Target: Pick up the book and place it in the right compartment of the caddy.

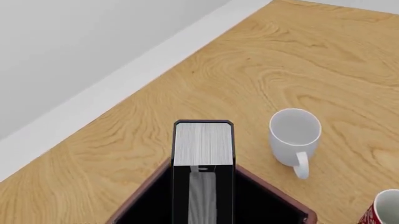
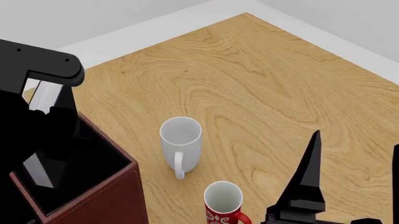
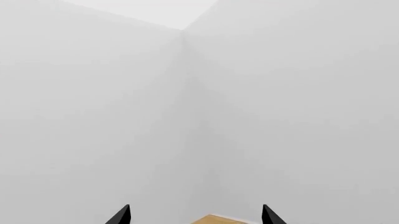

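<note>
One broad counter [image 2: 262, 88] of pale swirling wood grain fills most of what I see from the head camera, bordered by a white ledge and plain grey walls. At my near left sits the caddy [image 2: 106, 196], a boxy reddish-brown leather-look organiser with a black lining; its tall right compartment [image 2: 74, 172] opens upward, squarish and deep.

My left arm is a bulky black mass over that pocket, hanging above it. The left pincer [image 1: 201, 186] is closed on the book [image 1: 203, 144], a thin black hardcover whose ribbed white page edges face the wrist camera. The book stands upright with its lower part down inside the right compartment and its upper part rising above the rim. I cannot tell whether it touches the bottom.

Just to the right of the caddy stands a plain white mug [image 2: 181, 142], smooth and cylindrical, handle turned toward me, mouth up. Nearer and a little further right stands a red mug [image 2: 223, 205] with white swirl patterning and a white interior, also upright.

My right arm waits at the near right, raised, its wrist camera looking at a bare wall corner. The right pincer [image 3: 196, 215] is spread open, two black pointed fingertips [image 3: 118, 215] well apart with nothing between them.
</note>
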